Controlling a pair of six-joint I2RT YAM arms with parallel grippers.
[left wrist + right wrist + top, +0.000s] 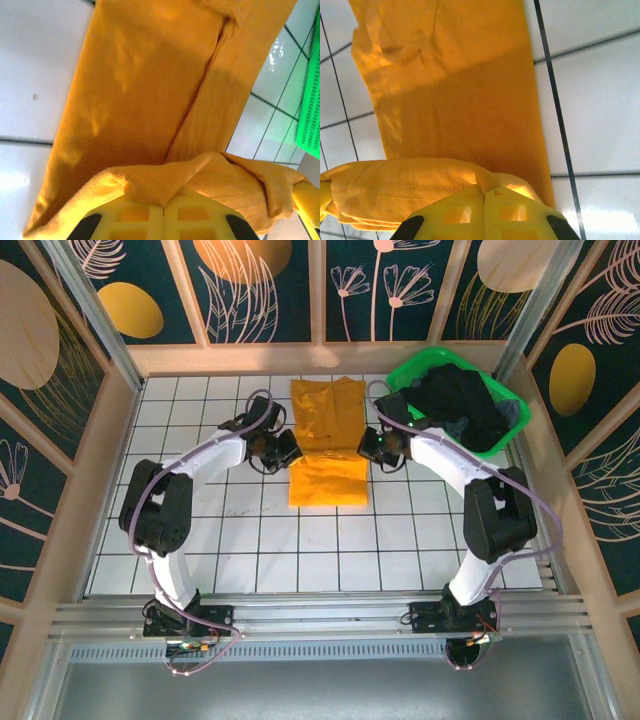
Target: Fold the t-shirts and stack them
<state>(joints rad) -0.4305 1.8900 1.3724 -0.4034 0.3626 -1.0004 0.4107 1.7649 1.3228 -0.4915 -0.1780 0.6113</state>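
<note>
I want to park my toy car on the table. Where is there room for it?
The biggest bare patch of table lies between the arm bases, nearer than the yellow shirt. Another is the far left corner by the wooden wall. It is crowded mid-table, where the left gripper and right gripper pinch the shirt, and far right at the green basket.

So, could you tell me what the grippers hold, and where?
The left gripper and right gripper each pinch a bunched side edge of the orange t-shirt, about mid-length.

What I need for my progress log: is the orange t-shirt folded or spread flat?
Partly folded: the orange t-shirt lies as a narrow strip while the left fingers and right fingers pinch its side edges.
</note>
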